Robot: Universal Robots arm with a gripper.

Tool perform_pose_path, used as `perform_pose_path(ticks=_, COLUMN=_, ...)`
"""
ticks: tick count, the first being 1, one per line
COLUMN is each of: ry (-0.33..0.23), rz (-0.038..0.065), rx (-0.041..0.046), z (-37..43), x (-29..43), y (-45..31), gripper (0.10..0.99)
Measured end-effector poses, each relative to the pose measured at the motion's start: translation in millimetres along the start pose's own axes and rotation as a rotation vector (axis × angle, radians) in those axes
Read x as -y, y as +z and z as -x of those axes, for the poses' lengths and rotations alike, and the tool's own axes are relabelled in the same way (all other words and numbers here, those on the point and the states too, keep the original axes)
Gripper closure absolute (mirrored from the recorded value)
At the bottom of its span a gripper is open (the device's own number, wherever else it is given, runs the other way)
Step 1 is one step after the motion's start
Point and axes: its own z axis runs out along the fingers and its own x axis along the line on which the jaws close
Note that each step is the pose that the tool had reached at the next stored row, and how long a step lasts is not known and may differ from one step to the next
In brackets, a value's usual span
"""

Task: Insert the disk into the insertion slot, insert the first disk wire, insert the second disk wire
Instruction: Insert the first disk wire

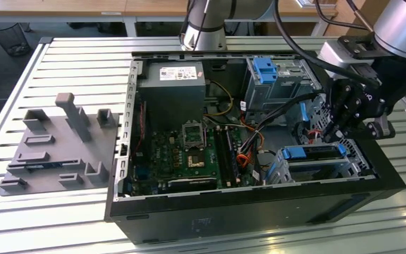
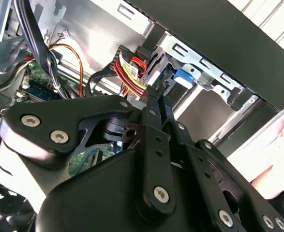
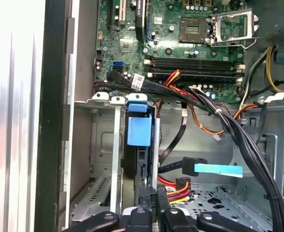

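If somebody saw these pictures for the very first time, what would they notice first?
Probably the big black computer case lying open in the middle of the exterior view, with its green motherboard showing. Next, the bright blue frame of the disk in the insertion slot at the exterior view's lower right, with the black end effector just above it.

text: none legible | white label (image 1: 177,73) on power supply (image 1: 171,98) | print unreadable

Close by the insertion slot (image 3: 103,145), a thick black cable bundle (image 3: 248,140) crossed the approach. Beside the slot, red and yellow wires (image 3: 173,191) crowded the gap; beyond them the perforated case floor (image 3: 229,203) lay open.
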Motion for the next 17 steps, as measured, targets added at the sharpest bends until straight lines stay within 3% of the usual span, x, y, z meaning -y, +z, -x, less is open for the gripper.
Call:
perform_pose_path(ticks=6, ry=-0.011, rz=-0.004, rx=-0.0001, z=-1.9, x=-1.6, y=1.1, gripper=0.918)
perform_pose_path(ticks=17, ry=-0.004, rz=-0.004, rx=-0.0003, z=-4.7, x=-2.1, y=9.8, gripper=0.918)
